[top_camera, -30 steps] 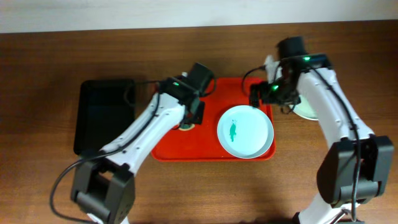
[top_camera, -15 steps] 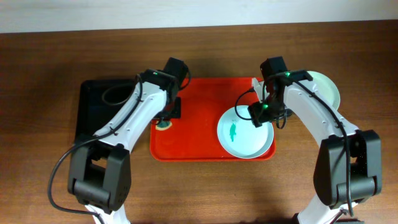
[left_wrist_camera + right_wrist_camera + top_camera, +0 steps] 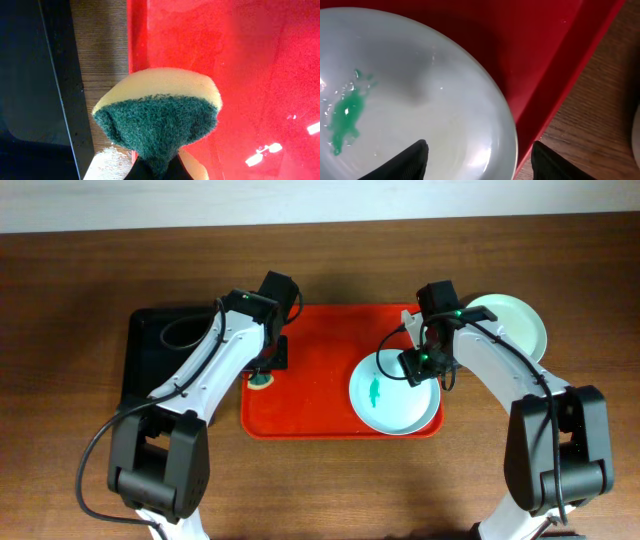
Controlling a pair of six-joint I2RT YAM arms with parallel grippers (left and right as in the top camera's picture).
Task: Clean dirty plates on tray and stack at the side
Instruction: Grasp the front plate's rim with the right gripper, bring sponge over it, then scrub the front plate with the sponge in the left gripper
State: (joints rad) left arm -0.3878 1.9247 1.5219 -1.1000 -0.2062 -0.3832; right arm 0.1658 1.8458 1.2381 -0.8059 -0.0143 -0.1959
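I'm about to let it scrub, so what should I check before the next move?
1. Sponge gripped: ok, left gripper's jaws shut on it.
2. Sponge at the smeared plate: not ok, it hangs over the red tray's left edge.
3. Right gripper placed to steady the plate: ok, open, straddling its rim.
4. Teal smear uncovered: ok.
5. Right jaws touching the rim: cannot tell.

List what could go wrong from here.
1. Right gripper is open astride the plate rim, close to the tray wall: closing could snag it.
2. A one-sided rim pinch may let the plate tilt or slip.
3. The smear is unwiped and the sponge sits at the tray's left edge.
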